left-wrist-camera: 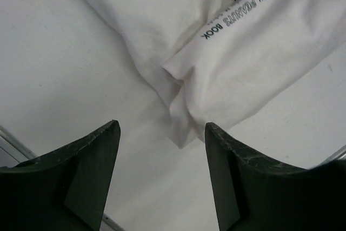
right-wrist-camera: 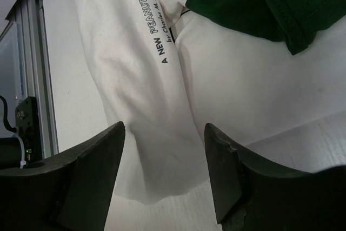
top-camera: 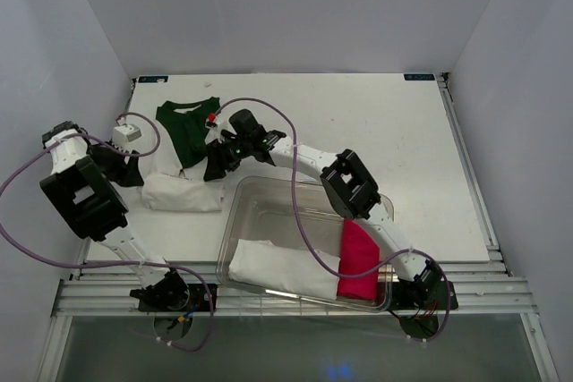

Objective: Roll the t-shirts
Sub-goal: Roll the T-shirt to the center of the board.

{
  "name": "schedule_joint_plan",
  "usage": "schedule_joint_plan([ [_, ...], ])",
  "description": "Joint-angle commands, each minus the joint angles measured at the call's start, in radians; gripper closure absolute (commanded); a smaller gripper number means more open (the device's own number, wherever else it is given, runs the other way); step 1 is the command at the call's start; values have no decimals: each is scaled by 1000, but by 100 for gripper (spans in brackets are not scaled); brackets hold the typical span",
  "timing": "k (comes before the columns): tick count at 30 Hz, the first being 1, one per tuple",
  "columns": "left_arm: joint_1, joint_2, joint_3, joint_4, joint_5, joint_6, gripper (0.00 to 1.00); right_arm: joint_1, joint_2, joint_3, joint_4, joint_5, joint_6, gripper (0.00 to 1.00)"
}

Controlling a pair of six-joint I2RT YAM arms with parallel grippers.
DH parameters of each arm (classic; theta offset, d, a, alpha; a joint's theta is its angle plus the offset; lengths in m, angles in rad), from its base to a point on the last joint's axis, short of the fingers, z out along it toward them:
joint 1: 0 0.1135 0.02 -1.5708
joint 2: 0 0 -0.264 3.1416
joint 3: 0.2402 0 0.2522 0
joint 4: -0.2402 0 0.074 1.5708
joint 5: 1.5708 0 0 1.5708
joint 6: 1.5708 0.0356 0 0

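White t-shirt (top-camera: 183,194) between pincers.
Left pincer (left-wrist-camera: 162,127) and right pincer (right-wrist-camera: 165,127) gaped empty at opposite ends of its long axis, left-centre of frame; neither plainly nearer.

The tabletop (top-camera: 394,149) holds a white t-shirt (top-camera: 182,192) between the left end effector (top-camera: 125,170) and right end effector (top-camera: 218,165), its green collar and sleeves just past them, and a clear bin (top-camera: 269,182) near the right one.

The left arm (top-camera: 85,199) and the right arm (top-camera: 354,187) are both showing white tube links joined by blocky black housings. Thin purple cables (top-camera: 255,100) are looping along them. The fingers (left-wrist-camera: 89,174) are looking like dark, matte wedges with scuffed edges.
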Motion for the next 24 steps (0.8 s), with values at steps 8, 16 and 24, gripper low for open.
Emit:
schedule_joint_plan([
  [8,19,-299,-255,300,150,-354,17,11,-146,-10,-90,99,-64,37],
  [16,4,-311,-389,485,64,-488,22,26,-161,-97,-158,128,-23,29],
  [24,4,-296,-417,524,56,-572,51,29,-131,-83,-161,121,-38,29],
])
